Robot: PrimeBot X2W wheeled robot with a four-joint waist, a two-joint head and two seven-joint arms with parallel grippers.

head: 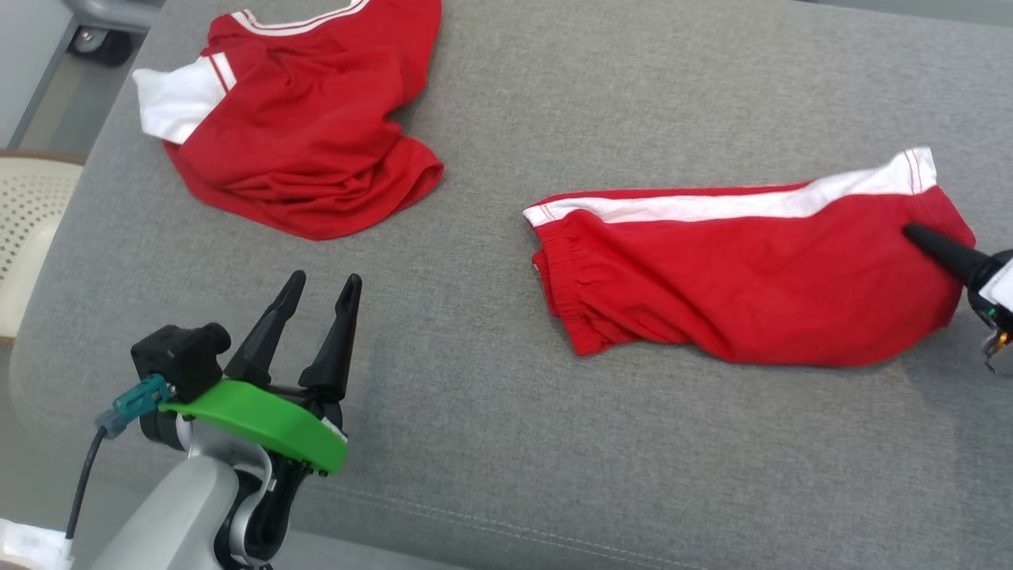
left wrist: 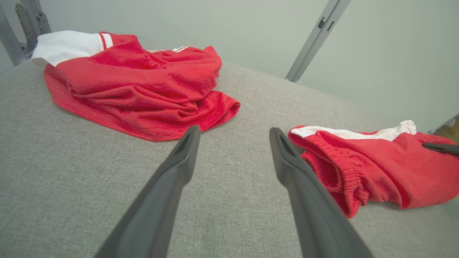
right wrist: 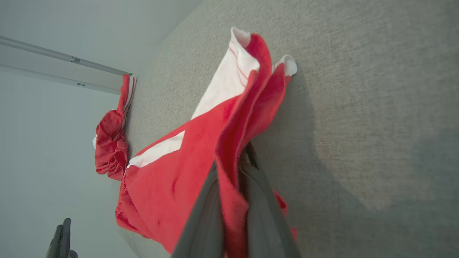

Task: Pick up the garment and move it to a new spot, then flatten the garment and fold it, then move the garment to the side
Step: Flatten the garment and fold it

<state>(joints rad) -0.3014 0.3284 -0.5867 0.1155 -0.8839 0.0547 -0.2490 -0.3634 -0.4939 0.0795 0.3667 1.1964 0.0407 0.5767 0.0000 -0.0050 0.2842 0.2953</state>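
Observation:
The garment, a pair of red shorts with a white side stripe, lies on the right of the grey padded surface. My right gripper is shut on the shorts' right end. In the right wrist view the gripper pinches a raised fold of the red cloth. My left gripper hovers open at the lower left, nothing between its fingers. In the left wrist view that gripper points between the shorts and a second red garment.
A crumpled red shirt with white sleeve and collar trim lies at the far left of the surface, also in the left wrist view. A cream perforated chair stands beyond the left edge. A metal frame post rises behind.

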